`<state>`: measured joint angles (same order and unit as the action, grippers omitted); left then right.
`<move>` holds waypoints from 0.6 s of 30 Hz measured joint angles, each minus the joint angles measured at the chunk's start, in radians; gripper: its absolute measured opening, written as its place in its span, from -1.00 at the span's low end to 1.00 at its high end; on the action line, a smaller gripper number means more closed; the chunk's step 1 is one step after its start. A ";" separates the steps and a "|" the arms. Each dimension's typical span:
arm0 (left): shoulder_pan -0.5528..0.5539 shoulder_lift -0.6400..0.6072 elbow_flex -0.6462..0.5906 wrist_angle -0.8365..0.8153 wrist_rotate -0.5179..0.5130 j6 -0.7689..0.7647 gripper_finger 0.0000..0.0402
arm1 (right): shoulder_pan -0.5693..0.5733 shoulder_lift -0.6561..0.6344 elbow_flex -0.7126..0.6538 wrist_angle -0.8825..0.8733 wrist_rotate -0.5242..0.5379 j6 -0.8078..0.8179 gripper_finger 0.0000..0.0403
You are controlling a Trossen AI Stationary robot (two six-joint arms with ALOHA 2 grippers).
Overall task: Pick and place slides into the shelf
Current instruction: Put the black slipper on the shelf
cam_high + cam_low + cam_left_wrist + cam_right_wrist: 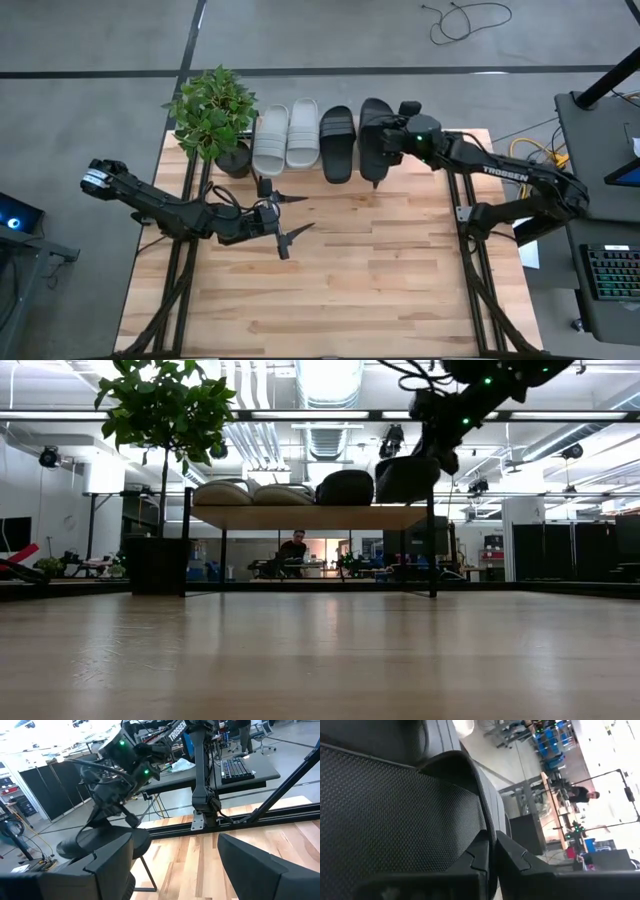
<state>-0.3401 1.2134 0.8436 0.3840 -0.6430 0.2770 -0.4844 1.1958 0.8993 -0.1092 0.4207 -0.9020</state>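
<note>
Four slides up on the shelf point(300, 172), side by side: two light grey slides point(286, 137) nearest the potted plant point(212, 118), then a black slide point(338, 143), then the last black slide point(375, 140) at the shelf's far end from the plant. Right gripper point(378, 148) clamped shut on the edge of that last black slide, thin rim pinched between the fingers in the right wrist view. Left gripper point(283, 218) spread wide and holding nothing, hovering over bare table point(350, 290) just off the shelf's front edge, below the grey pair.

Likely trouble: last black slide appears to hang partly past the shelf's front edge, heel pointing out over the table. Letting go now could tip it off the board. Sliding it further in could nudge the neighbouring black slide, touching or nearly touching it. Pulling the right gripper away with any side drag could take the slide along. Cannot tell from the low view how flat that slide sits.

Room: little space left on the shelf, with the end leg close by the last slide. Plenty of open table in front of the shelf for retreat. Left gripper near the shelf front, well apart from the right arm, yet close enough to the grey pair to warrant care in lifting.
</note>
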 joint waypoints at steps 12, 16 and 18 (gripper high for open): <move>0.000 0.000 0.000 -0.001 0.000 -0.006 0.37 | 0.000 0.210 0.203 -0.165 0.039 -0.037 -0.96; 0.000 0.000 0.000 -0.002 0.000 -0.008 0.37 | 0.001 0.234 0.268 -0.254 0.048 -0.037 -0.96; 0.000 0.000 0.000 -0.003 0.000 -0.009 0.37 | 0.001 0.224 0.286 -0.279 0.049 -0.034 -0.96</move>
<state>-0.3401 1.2129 0.8436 0.3810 -0.6430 0.2685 -0.4835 1.4193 1.1854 -0.3878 0.4697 -0.9359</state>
